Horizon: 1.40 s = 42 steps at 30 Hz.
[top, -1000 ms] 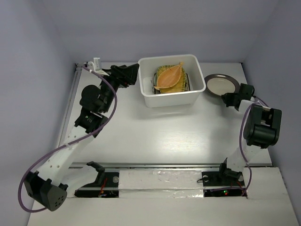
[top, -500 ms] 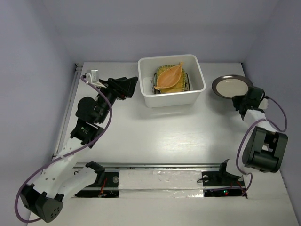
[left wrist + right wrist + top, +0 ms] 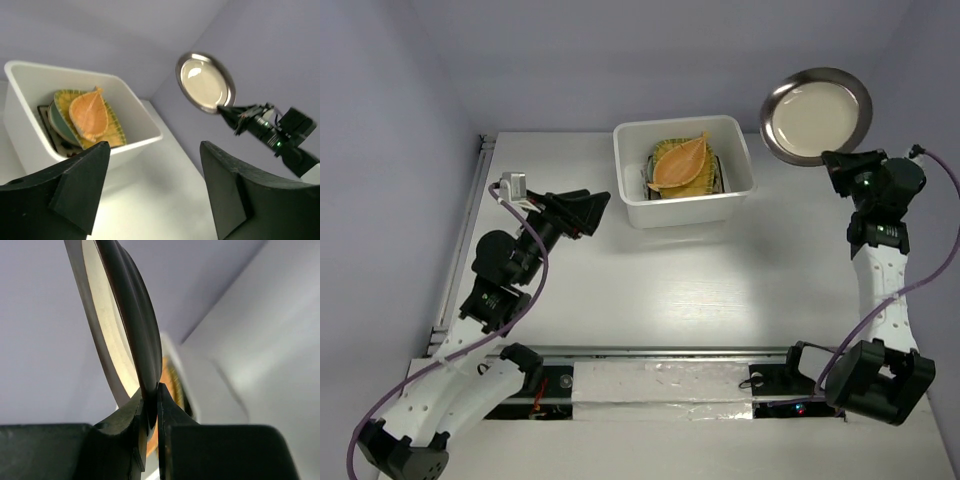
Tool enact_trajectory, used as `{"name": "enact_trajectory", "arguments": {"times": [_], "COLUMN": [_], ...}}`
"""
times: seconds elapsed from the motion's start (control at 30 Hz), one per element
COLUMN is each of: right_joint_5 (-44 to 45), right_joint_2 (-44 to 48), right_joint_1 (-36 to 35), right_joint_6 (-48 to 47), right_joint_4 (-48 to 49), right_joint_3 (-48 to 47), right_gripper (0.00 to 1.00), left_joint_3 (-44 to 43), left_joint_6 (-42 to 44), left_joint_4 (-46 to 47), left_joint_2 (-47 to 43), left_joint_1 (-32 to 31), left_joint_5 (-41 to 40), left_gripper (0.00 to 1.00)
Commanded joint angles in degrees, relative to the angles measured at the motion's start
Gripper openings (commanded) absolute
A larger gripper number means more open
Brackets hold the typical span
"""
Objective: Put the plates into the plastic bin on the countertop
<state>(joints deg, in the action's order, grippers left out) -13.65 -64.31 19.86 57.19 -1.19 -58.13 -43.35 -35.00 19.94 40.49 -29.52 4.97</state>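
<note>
The white plastic bin (image 3: 632, 205) stands at the back middle of the countertop (image 3: 660, 285). In it the orange leaf-shaped plate (image 3: 680, 162) lies on the yellow ribbed plate (image 3: 708, 182), over other stacked dishes. My right gripper (image 3: 840, 160) is shut on the rim of the dark-rimmed round plate (image 3: 815, 103) and holds it high and tilted, right of the bin. The right wrist view shows that plate (image 3: 107, 335) edge-on between my fingers (image 3: 172, 412). My left gripper (image 3: 598, 202) is open and empty, left of the bin. The left wrist view shows the bin (image 3: 30, 142) and the raised plate (image 3: 202, 82).
A metal rail (image 3: 465, 230) runs along the left edge of the countertop and another (image 3: 660, 350) along the front. Grey walls close in the back and both sides.
My right gripper has lifted the dark-rimmed plate off the countertop and raised it high, tilting it up. My left arm has drawn back toward the front.
</note>
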Motion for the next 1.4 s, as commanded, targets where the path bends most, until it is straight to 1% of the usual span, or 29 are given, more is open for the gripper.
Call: {"name": "enact_trajectory", "arguments": {"times": [0.0, 0.03, 0.07, 0.1, 0.2, 0.3, 0.4, 0.43, 0.6, 0.83, 1.0, 1.17, 1.23, 1.3, 1.33, 1.37], "right_joint_5": [-14.55, -15.52, -16.4, -16.67, -17.46, -18.25, -19.04, -19.13, -18.26, -16.76, -17.55, -16.5, -16.41, -16.06, -15.97, -15.88], "right_joint_2": [1.48, 0.95, 0.34, -1.41, -4.23, -8.01, -12.4, -13.55, -22.5, -28.05, -33.32, -36.58, -37.28, -38.16, -38.43, -38.6], "right_joint_1": [-5.08, -6.83, -10.59, -12.63, -18.78, -21.08, -22.41, -23.89, -26.01, -26.54, -27.06, -27.59, -27.59, -27.59, -27.59, -27.59], "right_joint_6": [-2.43, -2.87, -4.18, -4.97, -5.95, -5.16, -5.95, -5.95, -6.65, -4.54, -3.49, -3.22, -3.49, -4.54, -4.89, -5.59], "right_joint_4": [10.42, 9.9, 9.11, 8.41, 8.04, 9.98, 8.93, 8.4, 6.2, 7.61, 6.99, 5.59, 4.8, 3.57, 3.13, 1.99], "right_joint_3": [-5.15, -5.76, -6.81, -9.17, -12.18, -14.46, -17.8, -18.59, -23.43, -23.61, -24.4, -25.45, -25.46, -26.15, -26.33, -26.42], "right_gripper": [0.0, 0.0, 0.0, 0.0, 0.0, 0.0, 0.0, 0.0, 0.0, 0.0, 0.0, 0.0, 0.06, 0.15, 0.23, 0.29], "left_joint_3": [2.48, 3.88, 4.5, 5.11, 6.0, 6.88, 8.19, 8.89, 9.43, 9.16, 9.69, 9.43, 9.16, 8.81, 8.64, 8.55], "left_joint_6": [0.64, 0.73, 0.81, 1.08, 1.78, 2.66, 3.19, 3.27, 3.71, 4.15, 3.8, 3.89, 4.07, 4.07, 4.07, 4.07], "left_joint_4": [-2.09, -2.89, -3.68, -4.82, -8.06, -10.88, -12.64, -12.82, -13.53, -14.06, -13.44, -13.88, -14.23, -14.49, -14.5, -14.5], "left_joint_2": [-3.73, -4.53, -5.41, -7.07, -8.84, -10.34, -11.92, -12.27, -13.16, -13.24, -12.98, -13.16, -13.33, -13.42, -13.33, -13.33], "left_joint_1": [-0.19, -0.19, -0.19, -0.19, -0.19, -0.19, -0.19, -0.19, -0.19, -0.19, -0.19, -0.19, -0.19, -0.19, -0.19, -0.19], "left_joint_5": [1.36, 0.75, -0.22, -0.49, -1.54, -2.16, -3.48, -3.74, -4.45, -4.45, -4.45, -4.45, -4.45, -4.36, -4.36, -4.18], "left_gripper": [0.68, 0.68, 0.68, 0.67, 0.67, 0.67, 0.68, 0.67, 0.68, 0.68, 0.68, 0.68, 0.68, 0.68, 0.68, 0.68]}}
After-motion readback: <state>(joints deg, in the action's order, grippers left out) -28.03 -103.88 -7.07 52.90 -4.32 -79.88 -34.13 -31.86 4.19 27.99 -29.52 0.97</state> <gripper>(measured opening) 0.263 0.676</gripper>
